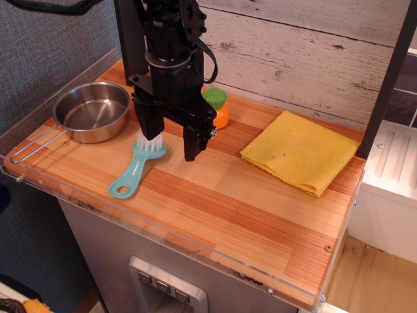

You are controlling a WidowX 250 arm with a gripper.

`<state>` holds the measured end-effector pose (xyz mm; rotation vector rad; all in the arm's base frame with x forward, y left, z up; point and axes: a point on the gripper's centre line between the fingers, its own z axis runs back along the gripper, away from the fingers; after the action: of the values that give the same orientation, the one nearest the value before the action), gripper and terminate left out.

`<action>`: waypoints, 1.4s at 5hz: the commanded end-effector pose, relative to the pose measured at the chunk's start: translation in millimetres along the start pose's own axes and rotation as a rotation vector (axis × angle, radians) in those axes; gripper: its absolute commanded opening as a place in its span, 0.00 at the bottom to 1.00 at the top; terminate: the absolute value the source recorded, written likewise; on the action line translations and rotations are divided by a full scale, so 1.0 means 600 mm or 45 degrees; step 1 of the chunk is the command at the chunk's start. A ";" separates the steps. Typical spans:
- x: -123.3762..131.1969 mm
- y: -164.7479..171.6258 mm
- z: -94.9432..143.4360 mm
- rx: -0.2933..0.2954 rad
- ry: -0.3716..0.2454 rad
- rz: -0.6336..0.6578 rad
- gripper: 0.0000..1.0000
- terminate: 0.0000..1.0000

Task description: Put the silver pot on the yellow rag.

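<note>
Your pincer [171, 135] hangs spread and empty above the teal brush [137, 168]. The silver pot [92, 111] sits on the counter [221, 208] at its ten o'clock; the yellow rag [300, 151] lies well apart at three o'clock.

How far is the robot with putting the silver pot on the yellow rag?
Nothing looks done yet. The silver pot sits at the left end of the wooden counter, well apart from the yellow rag, which lies bare on the right. In hand: nothing; the gripper hangs open above the teal brush. Left: grasp the pot, carry it over, set it down.
</note>
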<state>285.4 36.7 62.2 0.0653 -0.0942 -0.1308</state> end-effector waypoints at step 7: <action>0.016 0.205 -0.043 0.052 0.045 0.429 1.00 0.00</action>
<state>311.0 152.8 31.2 0.0753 -0.0261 0.1985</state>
